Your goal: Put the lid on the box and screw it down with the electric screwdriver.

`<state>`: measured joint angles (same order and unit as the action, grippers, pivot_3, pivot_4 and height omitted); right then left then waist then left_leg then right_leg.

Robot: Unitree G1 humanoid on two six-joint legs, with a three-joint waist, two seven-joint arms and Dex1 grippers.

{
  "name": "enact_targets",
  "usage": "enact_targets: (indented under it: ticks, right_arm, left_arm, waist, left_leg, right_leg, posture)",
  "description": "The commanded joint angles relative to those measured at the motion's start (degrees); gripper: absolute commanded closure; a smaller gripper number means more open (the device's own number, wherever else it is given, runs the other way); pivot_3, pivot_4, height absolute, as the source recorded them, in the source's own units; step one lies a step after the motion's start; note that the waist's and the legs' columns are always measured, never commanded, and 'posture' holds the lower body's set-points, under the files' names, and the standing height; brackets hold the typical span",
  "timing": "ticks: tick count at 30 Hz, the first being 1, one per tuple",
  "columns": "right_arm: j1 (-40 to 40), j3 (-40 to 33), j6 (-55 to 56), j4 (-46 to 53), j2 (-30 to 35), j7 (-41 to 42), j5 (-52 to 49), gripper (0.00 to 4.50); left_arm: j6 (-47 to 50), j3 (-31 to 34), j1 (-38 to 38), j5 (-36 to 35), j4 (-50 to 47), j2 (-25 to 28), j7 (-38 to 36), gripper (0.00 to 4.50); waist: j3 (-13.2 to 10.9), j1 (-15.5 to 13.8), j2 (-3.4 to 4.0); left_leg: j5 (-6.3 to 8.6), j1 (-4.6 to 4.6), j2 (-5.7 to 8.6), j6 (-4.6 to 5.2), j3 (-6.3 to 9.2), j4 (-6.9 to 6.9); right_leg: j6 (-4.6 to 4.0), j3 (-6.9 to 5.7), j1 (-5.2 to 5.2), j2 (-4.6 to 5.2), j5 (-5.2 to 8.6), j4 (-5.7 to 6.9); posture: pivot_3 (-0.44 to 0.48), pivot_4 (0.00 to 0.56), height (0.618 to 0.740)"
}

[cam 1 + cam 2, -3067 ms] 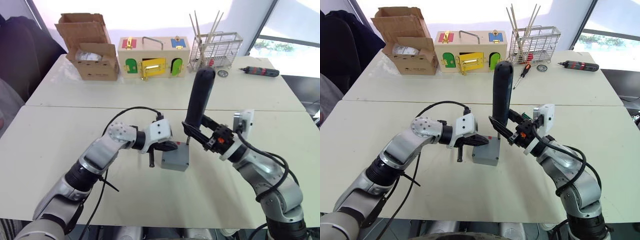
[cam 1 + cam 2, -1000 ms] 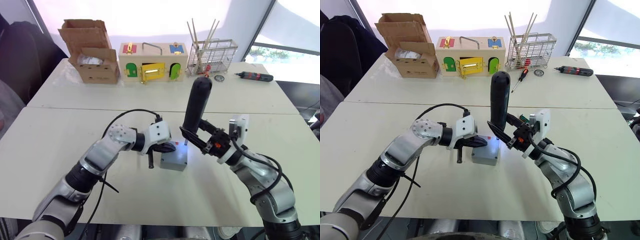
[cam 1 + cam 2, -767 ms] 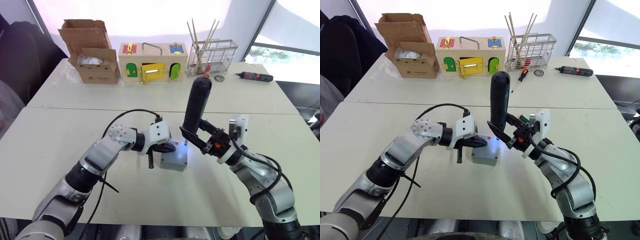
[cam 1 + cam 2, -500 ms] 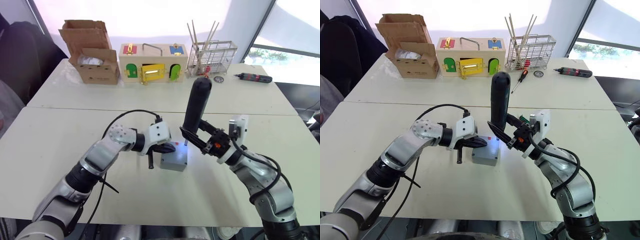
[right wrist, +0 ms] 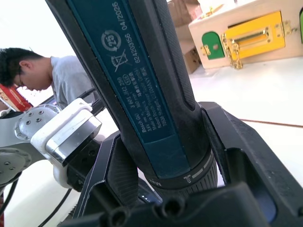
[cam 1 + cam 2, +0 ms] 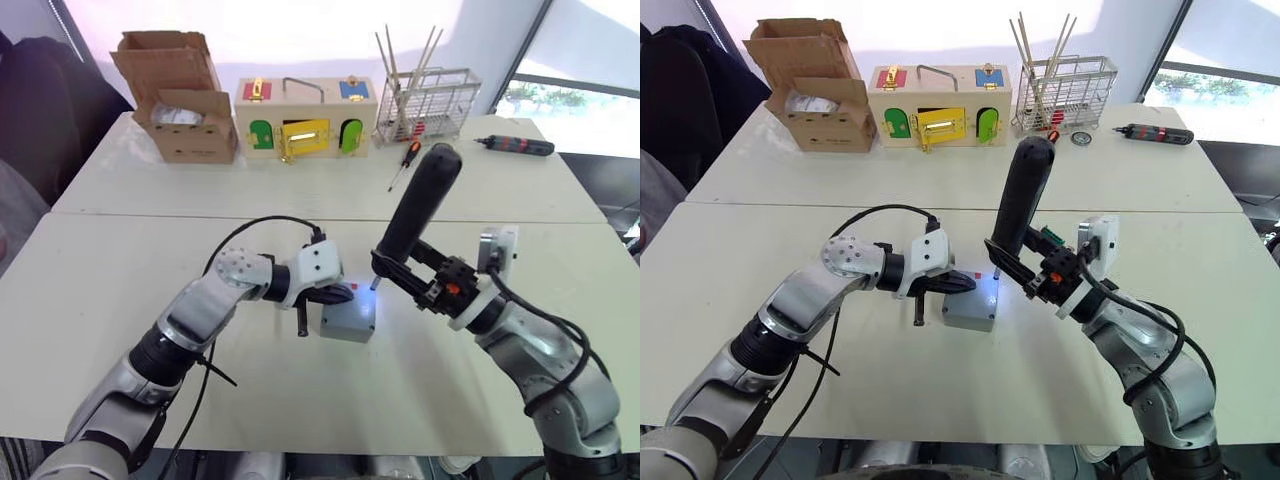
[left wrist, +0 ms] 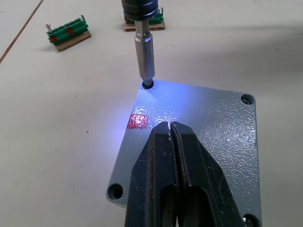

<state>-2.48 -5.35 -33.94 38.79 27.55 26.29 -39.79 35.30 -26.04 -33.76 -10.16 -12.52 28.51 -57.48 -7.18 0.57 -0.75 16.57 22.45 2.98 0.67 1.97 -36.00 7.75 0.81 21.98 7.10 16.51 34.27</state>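
The grey box (image 6: 345,329) stands mid-table with the lid (image 7: 208,137) lying on top of it. My left gripper (image 7: 169,126) is shut, its tips resting on the lid beside a small red mark (image 7: 137,121). My right gripper (image 6: 393,268) is shut on the electric screwdriver (image 6: 417,212), a thick black cylinder whose top leans to the right. Its metal bit (image 7: 144,56) sits in one corner hole of the lid, and a blue-white light falls on that corner.
Along the table's far edge stand a cardboard carton (image 6: 178,100), a wooden box with coloured doors (image 6: 305,120) and a wire rack (image 6: 428,100). An orange-and-black screwdriver (image 6: 403,165) and a dark driver (image 6: 515,146) lie there. Green terminal blocks (image 7: 68,34) lie beyond the box. A person (image 5: 33,75) stands behind.
The top of the electric screwdriver has leaned over to the right as my right arm moved right, with the bit still at the lid's corner. My left gripper has stayed on the lid.
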Motion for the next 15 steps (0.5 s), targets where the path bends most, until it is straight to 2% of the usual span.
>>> enact_targets:
  ticks: [1, 15]
  right_arm:
    - [0.7, 3.3, -4.2, 2.1, 0.3, 1.2, -4.2, 2.67]
    - [-3.3, -0.9, -9.3, 5.2, 3.7, 0.6, -12.4, 2.67]
  left_arm:
    - [1.2, -2.9, 1.6, 1.8, 2.8, 0.4, -0.3, 4.5]
    - [0.3, -3.2, 1.9, 2.1, 3.1, 0.3, -0.4, 4.5]
  waist:
    - [-0.1, 0.0, 0.05]
    - [-0.4, -0.1, 0.17]
  left_leg:
    - [-0.01, 0.0, 0.0, -0.02, 0.0, 0.0]
    - [-0.03, 0.0, 0.0, -0.04, 0.0, -0.1]
  right_leg:
    - [0.0, -0.01, 0.0, -0.02, 0.0, -0.01]
    - [0.03, -0.03, -0.05, -0.1, -0.01, 0.02]
  posture:
    - [0.0, 0.15, 0.735]
    - [0.0, 0.15, 0.735]
